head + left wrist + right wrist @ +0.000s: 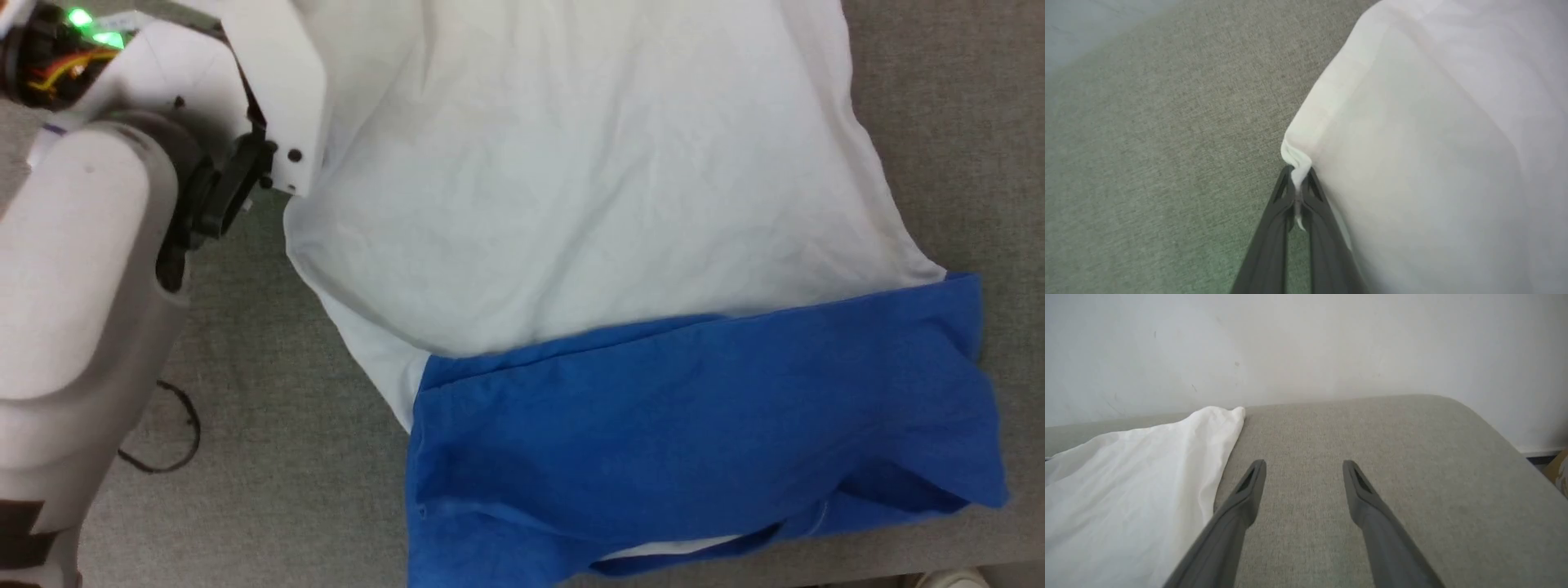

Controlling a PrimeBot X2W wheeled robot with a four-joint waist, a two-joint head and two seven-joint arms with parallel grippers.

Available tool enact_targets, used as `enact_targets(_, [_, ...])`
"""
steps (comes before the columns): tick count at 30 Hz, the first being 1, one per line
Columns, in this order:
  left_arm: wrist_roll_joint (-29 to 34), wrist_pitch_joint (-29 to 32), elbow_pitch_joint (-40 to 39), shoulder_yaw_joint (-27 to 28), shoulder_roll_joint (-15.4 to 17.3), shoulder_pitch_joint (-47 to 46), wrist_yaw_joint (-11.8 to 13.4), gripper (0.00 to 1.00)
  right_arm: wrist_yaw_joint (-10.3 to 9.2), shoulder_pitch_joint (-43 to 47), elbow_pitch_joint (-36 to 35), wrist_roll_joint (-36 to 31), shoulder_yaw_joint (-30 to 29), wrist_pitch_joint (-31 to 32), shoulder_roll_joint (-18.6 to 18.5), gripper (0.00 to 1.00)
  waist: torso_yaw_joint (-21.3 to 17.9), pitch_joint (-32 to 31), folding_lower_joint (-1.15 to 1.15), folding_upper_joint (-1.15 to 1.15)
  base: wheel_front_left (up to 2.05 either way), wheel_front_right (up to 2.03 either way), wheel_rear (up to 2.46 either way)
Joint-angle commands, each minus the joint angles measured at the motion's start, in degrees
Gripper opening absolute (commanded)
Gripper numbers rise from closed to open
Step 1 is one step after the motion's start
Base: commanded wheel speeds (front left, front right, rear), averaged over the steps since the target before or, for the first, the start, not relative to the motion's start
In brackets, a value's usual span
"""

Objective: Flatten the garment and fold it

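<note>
Left claw (1298, 176) tight on the garment (1433, 143) edge.

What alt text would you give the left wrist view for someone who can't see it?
The left claw is shut on a bunched white edge of the garment, its two dark fingers pinching the cloth. The white fabric spreads to the right over a grey woven surface.
</note>
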Motion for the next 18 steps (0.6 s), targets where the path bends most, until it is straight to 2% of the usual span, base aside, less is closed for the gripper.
enact_targets(1, [-0.2, -0.8, 1.5, -0.7, 0.0, 2.9, -0.2, 0.0, -0.04, -3.0, -1.4, 1.1, -1.2, 0.6, -2.3, 1.0, 0.6, -2.2, 0.0, 0.0, 0.0, 0.0, 0.0])
enact_targets(5, [-1.1, -5.6, 2.5, -0.3, -1.3, 4.5, -0.6, 0.0, -0.04, -14.3, -5.5, 3.5, -5.0, 4.2, -12.0, 1.0, 1.7, -5.4, 0.0, 0.0, 0.0, 0.0, 0.0])
enact_targets(8, [-1.6, -8.4, 2.7, -0.4, -2.5, 4.8, -1.0, 0.0, -0.04, -25.7, -3.0, 7.8, -4.2, 10.0, -16.8, 1.0, 3.0, -6.5, 0.0, 0.0, 0.0, 0.0, 0.0])
enact_targets(10, [-1.6, -10.1, 2.6, -0.7, -3.5, 4.3, -1.4, 0.0, -0.04, -33.6, 1.9, 10.3, -2.4, 14.6, -17.5, 1.0, 4.0, -6.5, 0.0, 0.0, 0.0, 0.0, 0.0])
enact_targets(13, [-1.2, -11.6, 2.2, -1.7, -5.0, 2.9, -2.2, 0.0, -0.04, -43.2, 9.7, 9.5, 2.4, 21.1, -19.0, 1.0, 5.7, -5.5, 0.0, 0.0, 0.0, 0.0, 0.0])
enact_targets(18, [-0.4, -12.9, 2.2, -3.0, -7.1, 0.6, -2.6, 0.0, -0.04, -54.1, 23.6, 5.5, 10.3, 30.4, -16.3, 1.0, 7.9, -3.1, 0.0, 0.0, 0.0, 0.0, 0.0])
